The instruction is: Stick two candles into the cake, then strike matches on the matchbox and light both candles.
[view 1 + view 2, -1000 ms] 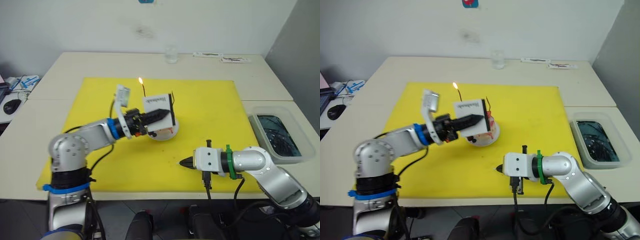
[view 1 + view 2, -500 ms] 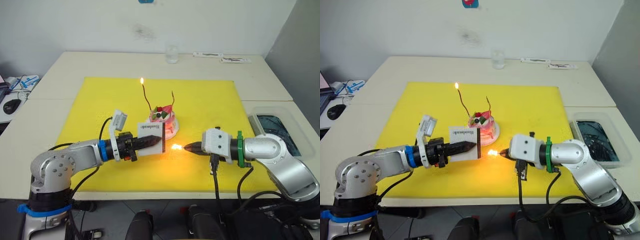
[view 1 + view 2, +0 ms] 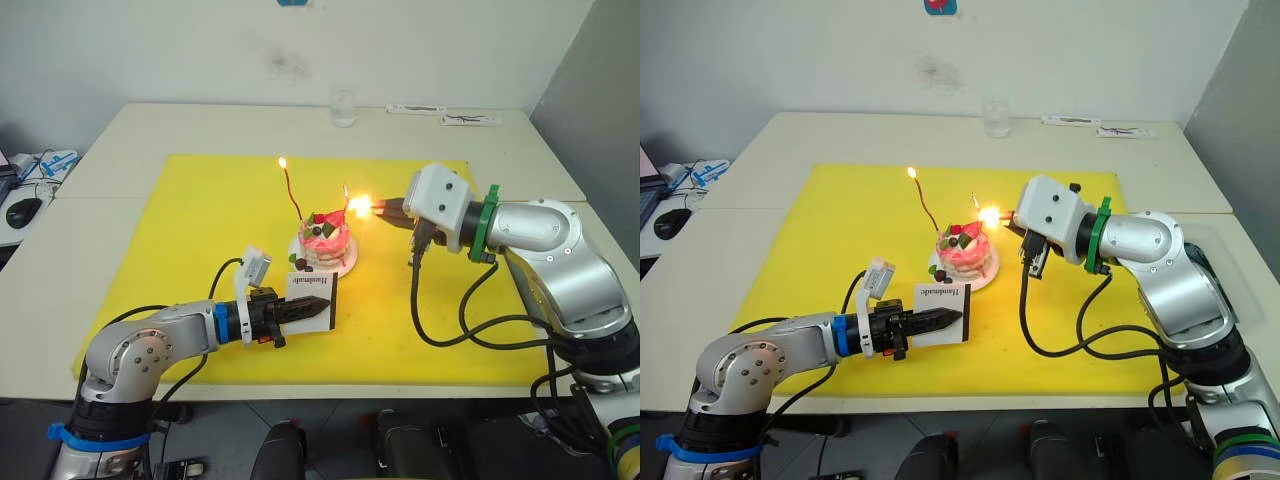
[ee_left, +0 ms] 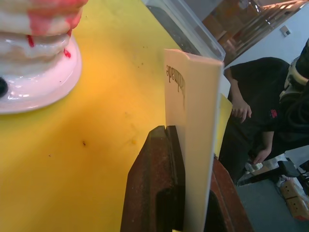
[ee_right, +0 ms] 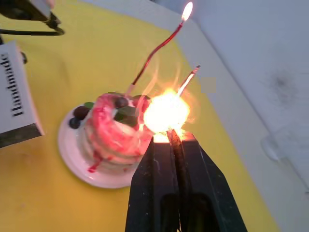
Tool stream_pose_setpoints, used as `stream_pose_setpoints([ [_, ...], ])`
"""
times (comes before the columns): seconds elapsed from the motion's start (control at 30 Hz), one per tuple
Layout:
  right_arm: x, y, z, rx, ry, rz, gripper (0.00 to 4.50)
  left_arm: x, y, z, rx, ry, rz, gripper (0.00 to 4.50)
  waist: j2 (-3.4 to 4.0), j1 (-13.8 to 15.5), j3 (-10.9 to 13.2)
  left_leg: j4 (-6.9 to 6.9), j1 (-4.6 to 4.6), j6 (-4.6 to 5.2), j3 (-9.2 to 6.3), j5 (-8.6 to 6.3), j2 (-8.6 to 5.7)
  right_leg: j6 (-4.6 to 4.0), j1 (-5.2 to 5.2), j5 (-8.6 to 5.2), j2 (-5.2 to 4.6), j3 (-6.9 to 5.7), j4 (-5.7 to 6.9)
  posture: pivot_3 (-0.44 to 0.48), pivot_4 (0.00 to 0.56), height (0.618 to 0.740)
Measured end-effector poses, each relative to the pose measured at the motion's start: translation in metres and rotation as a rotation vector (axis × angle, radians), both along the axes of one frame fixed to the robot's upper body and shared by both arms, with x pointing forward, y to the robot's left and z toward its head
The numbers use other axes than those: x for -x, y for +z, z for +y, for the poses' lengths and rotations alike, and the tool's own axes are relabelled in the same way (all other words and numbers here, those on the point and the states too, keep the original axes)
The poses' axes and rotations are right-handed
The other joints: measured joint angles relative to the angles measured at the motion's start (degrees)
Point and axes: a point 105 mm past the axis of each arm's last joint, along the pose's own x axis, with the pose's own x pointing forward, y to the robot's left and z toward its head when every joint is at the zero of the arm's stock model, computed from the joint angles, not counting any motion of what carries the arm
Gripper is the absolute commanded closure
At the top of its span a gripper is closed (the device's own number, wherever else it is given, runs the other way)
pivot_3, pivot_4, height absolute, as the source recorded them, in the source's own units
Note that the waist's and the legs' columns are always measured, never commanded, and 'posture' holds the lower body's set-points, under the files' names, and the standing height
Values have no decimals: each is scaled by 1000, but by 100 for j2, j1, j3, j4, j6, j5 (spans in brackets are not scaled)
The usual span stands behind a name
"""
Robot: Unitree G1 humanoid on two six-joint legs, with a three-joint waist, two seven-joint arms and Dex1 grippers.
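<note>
- Nearest: left gripper [image 3: 322, 306] low over the yellow mat [image 3: 180, 230], fingers clamped on the white matchbox [image 3: 311, 297], held on edge, upright, just in front of the cake and apart from its plate. The left wrist view confirms both fingers pressing the box faces.
- Middle: cake [image 3: 325, 240] on its white plate [image 3: 303, 267], near mat centre, strawberry and dark berries on top.
- Two candles stand in the cake: left candle [image 3: 291, 192] leans left, tip burning; right candle [image 3: 346, 197] shorter-looking, and whether its tip is lit I cannot tell, glare covers it.
- Right gripper [image 3: 381, 209] level with the candle tops, just right of the cake, fingers pressed together on a burning match [image 5: 175, 140]; flame [image 3: 359, 206] big, sitting beside the right candle's upper part.
- Step in hand, my read: lighting the second candle.
- To do it well: bring the flame just under the wick tip, not the stem; hold steady until it catches. Approach from the side so the thin candle isn't knocked over. Flame is close to the fingertips, so don't linger.
- Keep the matchbox parked where it is, clear of the fire.
- Far: clear glass [image 3: 343, 108] at the back table edge; plastic tub [image 3: 553, 270] off the mat, right.
</note>
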Motion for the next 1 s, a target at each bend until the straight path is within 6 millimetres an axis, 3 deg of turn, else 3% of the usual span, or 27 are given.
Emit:
stream_pose_setpoints([
  [0.2,-11,10,3,-20,-24,-54,4461,0,-4,-1,-4,1,0,4500,0,-1,0,0,-2,0,0,0,0,2,0,1,0,0,-1,0,150,740],
  [0.57,-8,2,15,-16,26,-41,4461,1,-5,-2,3,-4,4,4500,0,-1,0,1,-1,0,-1,0,0,5,0,3,0,-1,2,0,150,740],
  [1.0,-11,1,16,-11,24,-49,4461,1,-6,-1,-3,-3,2,4500,0,-2,0,1,-1,0,-1,0,0,5,0,3,0,-1,1,0,150,740],
])
